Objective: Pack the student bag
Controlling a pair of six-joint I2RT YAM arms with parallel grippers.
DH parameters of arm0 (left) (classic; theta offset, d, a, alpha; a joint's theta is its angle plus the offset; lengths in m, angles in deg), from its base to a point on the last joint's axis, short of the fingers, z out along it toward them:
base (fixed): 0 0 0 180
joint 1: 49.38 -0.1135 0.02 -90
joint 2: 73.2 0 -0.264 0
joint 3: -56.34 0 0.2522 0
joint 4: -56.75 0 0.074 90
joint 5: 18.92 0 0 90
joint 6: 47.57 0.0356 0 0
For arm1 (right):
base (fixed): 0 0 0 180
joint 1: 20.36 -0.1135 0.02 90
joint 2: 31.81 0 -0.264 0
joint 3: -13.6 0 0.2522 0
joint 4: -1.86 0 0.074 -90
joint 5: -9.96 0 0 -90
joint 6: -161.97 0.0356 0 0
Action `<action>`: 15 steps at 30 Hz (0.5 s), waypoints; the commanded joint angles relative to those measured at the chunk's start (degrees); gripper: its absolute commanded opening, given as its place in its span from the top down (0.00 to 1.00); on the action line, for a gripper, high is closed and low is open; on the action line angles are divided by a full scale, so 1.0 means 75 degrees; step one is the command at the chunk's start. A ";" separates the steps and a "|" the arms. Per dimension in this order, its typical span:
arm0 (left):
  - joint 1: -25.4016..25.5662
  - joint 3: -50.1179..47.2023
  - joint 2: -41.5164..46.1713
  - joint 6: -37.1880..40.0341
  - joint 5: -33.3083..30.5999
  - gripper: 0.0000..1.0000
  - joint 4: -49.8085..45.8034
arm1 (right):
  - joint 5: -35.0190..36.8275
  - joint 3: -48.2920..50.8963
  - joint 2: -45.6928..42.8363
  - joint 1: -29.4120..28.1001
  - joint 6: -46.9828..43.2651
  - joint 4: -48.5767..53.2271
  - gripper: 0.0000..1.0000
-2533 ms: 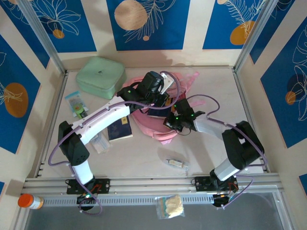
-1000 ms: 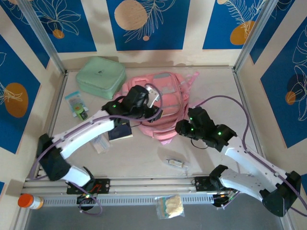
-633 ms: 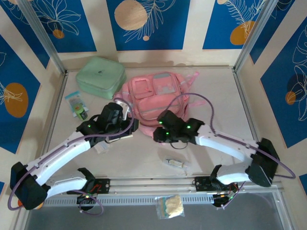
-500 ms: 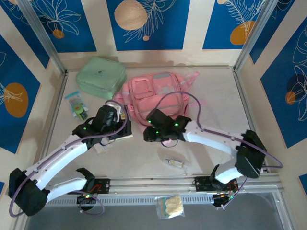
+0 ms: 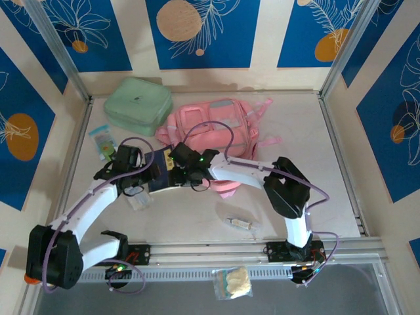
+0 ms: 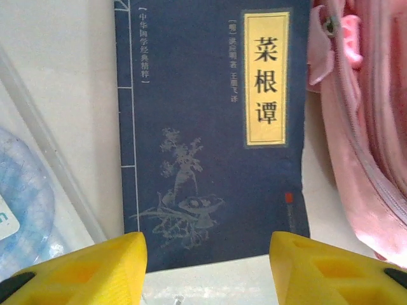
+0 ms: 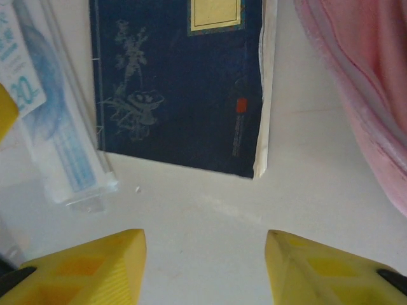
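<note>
Hovering: left claw (image 6: 206,249) and right claw (image 7: 205,244) both parted, empty, by blue book (image 6: 210,140) | pink bag (image 5: 216,125) at tabletop's (image 5: 315,170) far middle | soft, floppy, light; probably grip strap or zip edge.

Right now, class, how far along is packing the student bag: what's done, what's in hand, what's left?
Done: nothing visibly packed; the student bag lies flat, contents hidden. In hand: nothing; the left gripper and right gripper hover open over the blue book beside it. Left: book, clear packet and mint-green case lie outside.
</note>
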 commanded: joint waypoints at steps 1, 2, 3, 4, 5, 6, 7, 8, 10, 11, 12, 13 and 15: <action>-0.0290 -0.0136 -0.0392 -0.0031 0.0357 0.47 0.0584 | 0.0024 -0.0536 0.0469 0.0141 0.0151 0.0161 0.45; -0.0371 -0.0144 -0.0564 -0.0024 0.0453 0.47 0.0687 | 0.0028 -0.0698 0.0648 0.0199 0.0154 0.0232 0.44; -0.0419 -0.0165 -0.0687 -0.0002 0.0490 0.47 0.0770 | 0.0055 -0.0791 0.0771 0.0238 0.0149 0.0261 0.44; -0.0459 -0.0172 -0.0833 0.0030 0.0455 0.47 0.0838 | 0.0058 -0.0859 0.0894 0.0281 0.0101 0.0231 0.43; -0.0509 -0.0179 -0.0957 0.0034 0.0424 0.47 0.0909 | 0.0097 -0.0977 0.1041 0.0337 0.0083 0.0292 0.43; -0.0539 -0.0200 -0.1045 0.0049 0.0441 0.47 0.0988 | 0.0164 -0.1090 0.1165 0.0374 0.0055 0.0368 0.42; -0.0562 -0.0226 -0.1162 0.0078 0.0446 0.47 0.1096 | 0.0164 -0.1202 0.1296 0.0446 0.0005 0.0430 0.42; -0.0567 -0.0249 -0.1289 0.0097 0.0402 0.47 0.1147 | 0.0164 -0.1279 0.1421 0.0489 0.0012 0.0502 0.42; -0.0635 -0.0249 -0.1573 0.0121 0.0417 0.46 0.1229 | 0.0141 -0.1329 0.1558 0.0555 -0.0038 0.0483 0.41; -0.0659 -0.0249 -0.1735 0.0133 0.0459 0.46 0.1275 | 0.0182 -0.1372 0.1627 0.0541 -0.0142 0.0471 0.41; -0.0651 -0.0268 -0.1854 0.0145 0.0524 0.46 0.1394 | 0.0280 -0.1463 0.1694 0.0527 -0.0237 0.0510 0.41; -0.0652 -0.0275 -0.1973 0.0144 0.0585 0.46 0.1502 | 0.0336 -0.1606 0.1805 0.0512 -0.0319 0.0601 0.41; -0.0657 -0.0261 -0.2186 0.0102 0.0679 0.46 0.1594 | 0.0185 -0.1839 0.2022 0.0539 -0.0397 0.0715 0.40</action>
